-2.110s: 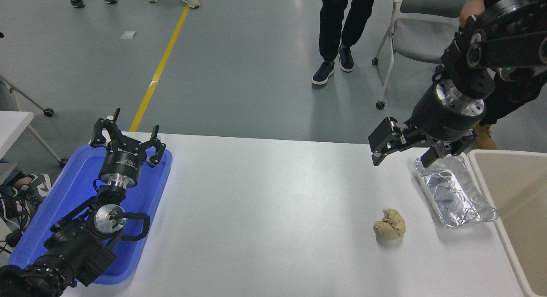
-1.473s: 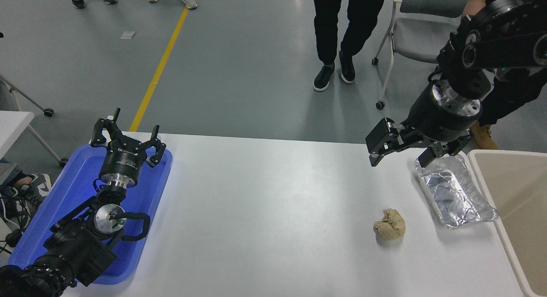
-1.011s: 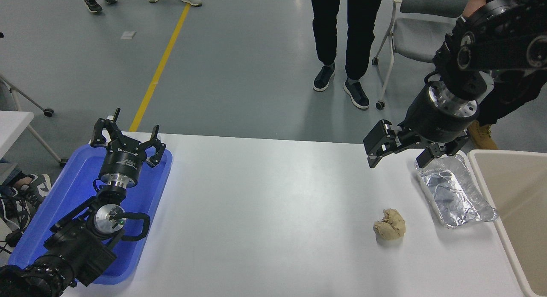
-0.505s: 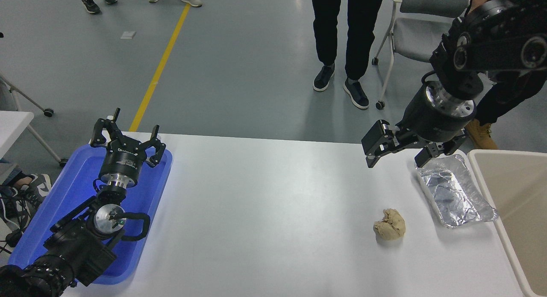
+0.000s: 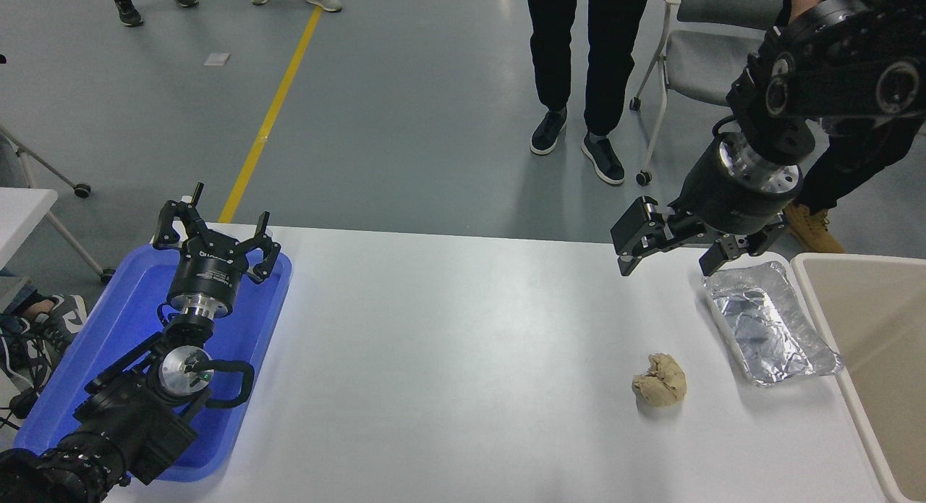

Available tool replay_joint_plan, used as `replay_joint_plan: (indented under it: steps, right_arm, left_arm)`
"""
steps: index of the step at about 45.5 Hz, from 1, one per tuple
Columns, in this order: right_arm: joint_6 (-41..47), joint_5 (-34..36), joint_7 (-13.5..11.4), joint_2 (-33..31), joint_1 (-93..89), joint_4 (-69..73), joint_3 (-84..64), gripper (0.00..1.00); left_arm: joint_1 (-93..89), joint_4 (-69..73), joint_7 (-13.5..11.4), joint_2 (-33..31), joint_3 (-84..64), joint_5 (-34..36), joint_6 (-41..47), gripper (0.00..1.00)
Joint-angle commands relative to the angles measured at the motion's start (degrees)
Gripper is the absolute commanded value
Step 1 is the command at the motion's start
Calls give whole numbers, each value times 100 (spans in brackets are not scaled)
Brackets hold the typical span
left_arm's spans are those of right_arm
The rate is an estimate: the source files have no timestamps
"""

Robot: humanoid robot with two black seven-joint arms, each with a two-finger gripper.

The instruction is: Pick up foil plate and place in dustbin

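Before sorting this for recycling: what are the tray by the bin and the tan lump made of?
The foil plate looks like thin aluminium foil: shiny, silver, crinkled. The tan lump seems crumpled paper, matte and creased, though that is less certain.

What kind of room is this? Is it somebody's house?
Not a house. It looks like a robot lab or workshop: a grey floor with a yellow line painted on it, a rolling chair, people standing by, and a white table where a robot's right hand works.
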Motion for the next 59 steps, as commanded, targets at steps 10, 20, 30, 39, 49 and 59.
replay_joint_plan:
  steps: [10,20,30,39,49,59]
  right_arm:
    - [-368,-83,0,-623,-670,-1184,-18,100]
    - [-614,-777,0,-939,-1100,-2124,70,100]
    - [-737,-989,0,-1264,-1434,-2521,-1,100]
    - [-1097,-997,-9,-1554,-1724,-2652,-36,100]
    - [-1650,-997,0,-1643,-2769,-3574,-9,100]
    - [-2661,-1006,0,-1643,-3684,-3909,-9,100]
  left_arm:
    - [0,0,1,0,0,-1,0,100]
    - [0,0,1,0,0,-1,0,100]
    - [0,0,1,0,0,7,0,100]
    - [0,0,1,0,0,-1,0,100]
    - [0,0,1,0,0,7,0,100]
    - [0,0,1,0,0,7,0,100]
